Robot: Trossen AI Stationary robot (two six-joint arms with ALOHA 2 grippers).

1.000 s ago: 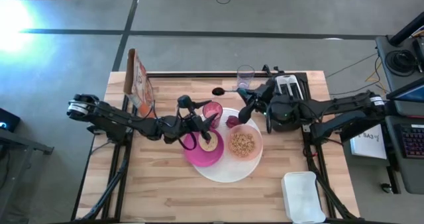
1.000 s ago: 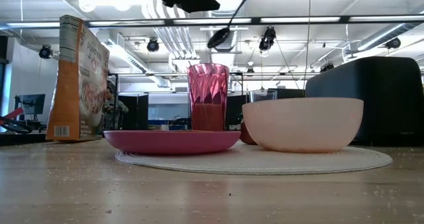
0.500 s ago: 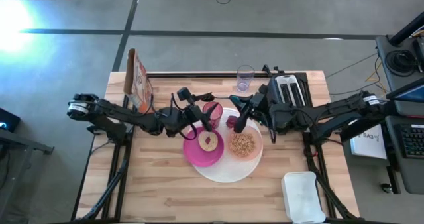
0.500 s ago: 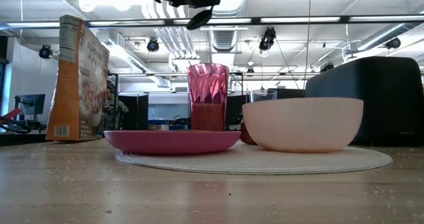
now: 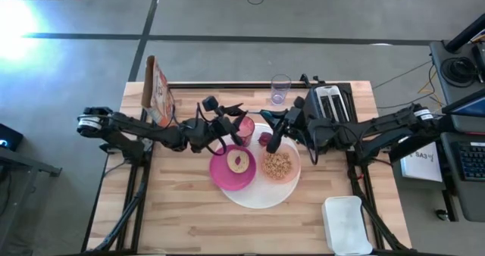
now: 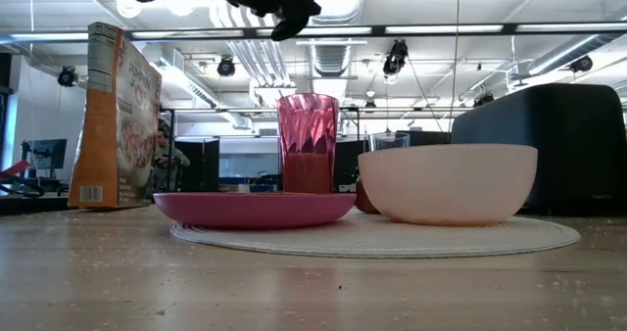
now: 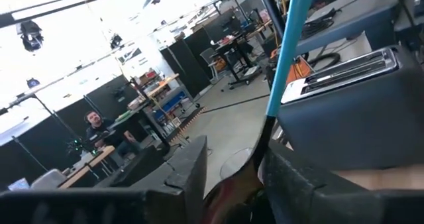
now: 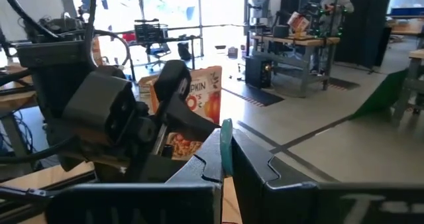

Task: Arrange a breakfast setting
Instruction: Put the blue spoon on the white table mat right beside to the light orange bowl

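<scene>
Right claw point(image 8: 226, 159) is clenching the teal-handled spoon point(image 7: 291, 25). The teal handle is showing as a thin strip pinched between its fingers in the right wrist view.

Left claw point(image 7: 235, 174) is sitting with its jaws apart. The spoon's dark neck is running down into the gap, closer to one finger. Can't tell from this angle whether it's actually touching.

In the high view both claws are meeting nose to nose just above frame centre, with the spoon bridging them in the air. In the low view the dark spoon end is hanging at top centre, well above the pink translucent cup point(image 6: 308, 140).

The cup is standing upright on the back part of the large round white plate point(image 5: 261, 199), right under the left claw. The smaller magenta plate point(image 5: 220, 176) is lying on the white plate's left half and carrying a round ring-shaped piece of food. The peach translucent bowl point(image 6: 448, 182) is sitting on the right half, filled with cereal. Cup and bowl are standing near each other, not touching.

Further out on the tabletop point(image 5: 182, 218):
- Black two-slot toaster point(image 5: 331, 104) is sitting upper right of centre, behind the right arm.
- Clear cup point(image 5: 280, 88) is standing at the top edge.
- Cereal box point(image 6: 120, 116) is standing upright at upper left.
- White rectangular tub point(image 5: 347, 224) is sitting at lower right, well apart from the plates.
</scene>
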